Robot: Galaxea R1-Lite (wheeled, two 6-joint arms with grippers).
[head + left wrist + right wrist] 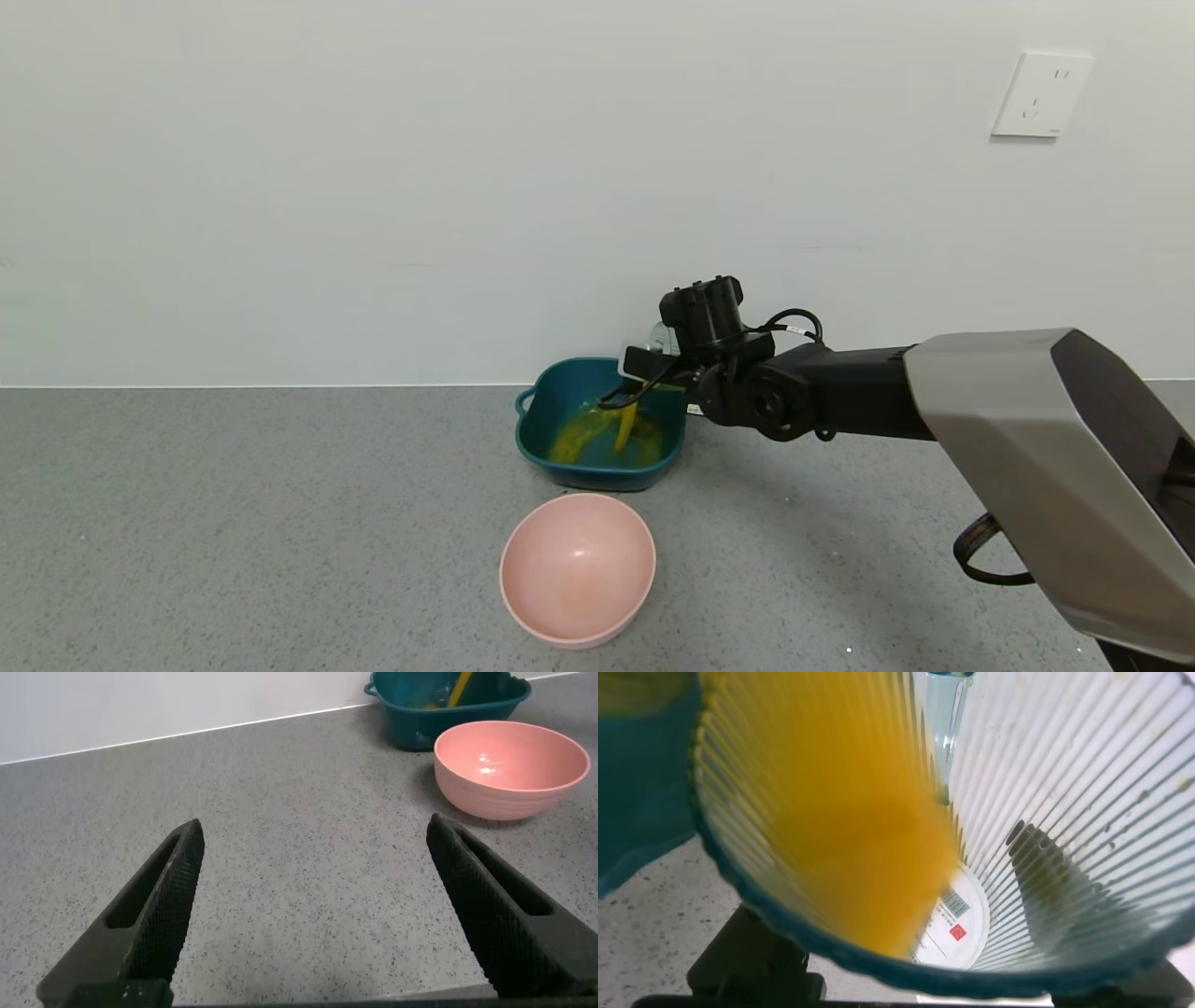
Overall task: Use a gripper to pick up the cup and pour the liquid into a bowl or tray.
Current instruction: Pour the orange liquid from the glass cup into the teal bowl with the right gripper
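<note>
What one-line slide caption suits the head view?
Right gripper tips the cup, streaming orange liquid into the teal dish behind a pink bowl.

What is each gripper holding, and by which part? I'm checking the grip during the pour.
The right gripper is shut on the translucent ribbed plastic cup, tipped over the dark teal square dish; where it grips the cup is hidden. The left gripper is open and holds nothing.

Orange-yellow liquid (pixel 624 431); teal dish (pixel 541 439); pink bowl (pixel 577 567); ribbed cup (pixel 1046 812).

Test kitchen, speckled counter (pixel 233 523), wall socket (pixel 1041 94)
</note>
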